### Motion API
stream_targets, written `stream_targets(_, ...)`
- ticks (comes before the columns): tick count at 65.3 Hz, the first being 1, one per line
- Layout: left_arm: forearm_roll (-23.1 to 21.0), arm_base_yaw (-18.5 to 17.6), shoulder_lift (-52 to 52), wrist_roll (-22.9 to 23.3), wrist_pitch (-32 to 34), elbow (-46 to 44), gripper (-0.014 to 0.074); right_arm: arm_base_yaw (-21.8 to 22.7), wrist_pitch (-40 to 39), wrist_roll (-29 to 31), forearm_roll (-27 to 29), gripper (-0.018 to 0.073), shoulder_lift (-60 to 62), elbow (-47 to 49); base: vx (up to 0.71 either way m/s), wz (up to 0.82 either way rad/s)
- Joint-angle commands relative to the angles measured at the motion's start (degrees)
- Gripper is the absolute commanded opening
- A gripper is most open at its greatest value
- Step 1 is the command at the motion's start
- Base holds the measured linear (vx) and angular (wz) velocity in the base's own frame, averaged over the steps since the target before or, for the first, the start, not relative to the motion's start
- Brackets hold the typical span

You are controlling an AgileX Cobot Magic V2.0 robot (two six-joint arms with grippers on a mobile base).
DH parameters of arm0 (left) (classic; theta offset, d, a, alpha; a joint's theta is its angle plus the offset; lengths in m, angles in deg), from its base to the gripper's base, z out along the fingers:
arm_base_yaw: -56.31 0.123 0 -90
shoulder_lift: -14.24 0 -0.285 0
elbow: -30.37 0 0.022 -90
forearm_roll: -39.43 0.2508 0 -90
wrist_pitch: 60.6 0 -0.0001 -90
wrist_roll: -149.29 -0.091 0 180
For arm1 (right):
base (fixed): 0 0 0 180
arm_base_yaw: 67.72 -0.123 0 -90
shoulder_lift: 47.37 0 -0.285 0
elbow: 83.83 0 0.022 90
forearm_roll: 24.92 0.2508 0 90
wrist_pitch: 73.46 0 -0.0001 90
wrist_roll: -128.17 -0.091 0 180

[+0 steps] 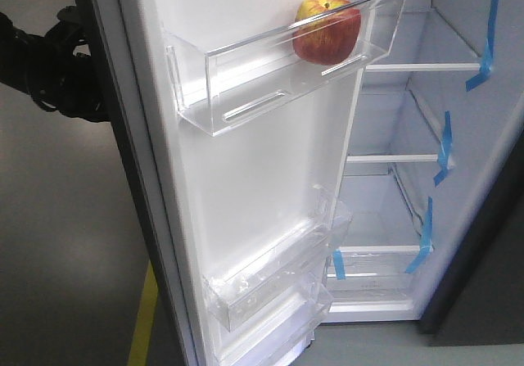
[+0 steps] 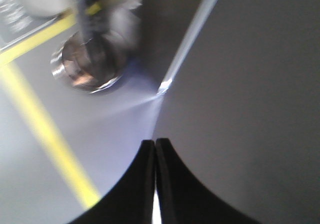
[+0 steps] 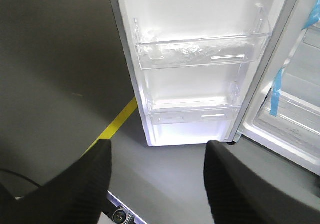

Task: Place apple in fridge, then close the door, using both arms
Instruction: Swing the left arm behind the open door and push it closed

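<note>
One yellow line (image 3: 117, 122) crosses the grey floor (image 3: 170, 176) beside the open door (image 3: 195, 83).

One apple (image 1: 327, 30). One fridge (image 1: 491, 161), one door (image 1: 246, 178). Three clear bins on the door in the front view: top bin (image 1: 246, 88), middle bin (image 1: 262, 282), bottom bin (image 1: 274, 333); the right wrist view shows only two. Three glass shelves (image 1: 417, 67) in the fridge. Four strips of blue tape (image 1: 488, 38). Two yellow floor lines (image 1: 143, 317) in the front view; two, meeting, in the left wrist view. One black arm (image 1: 49, 63) at the left edge. Two left fingers (image 2: 135, 184); two right fingers (image 3: 75, 184). One shiny round metal thing (image 2: 87, 68) in the left wrist view, blurred.
</note>
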Motion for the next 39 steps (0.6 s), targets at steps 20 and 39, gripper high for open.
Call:
stream_targets(20,-10.58,-6.24,-2.95,-3.26,-1.03,-1.8,-0.0006,-0.13,-3.19,0.35,0.51,0.0396,-0.82,1.32,0.0,0.0)
stream_targets(39,-10.58,-12.84,-2.95,-4.48,0.25,-1.8,-0.0006,-0.13,-3.19,0.35,0.51,0.0396,-0.82,1.32,0.0,0.01)
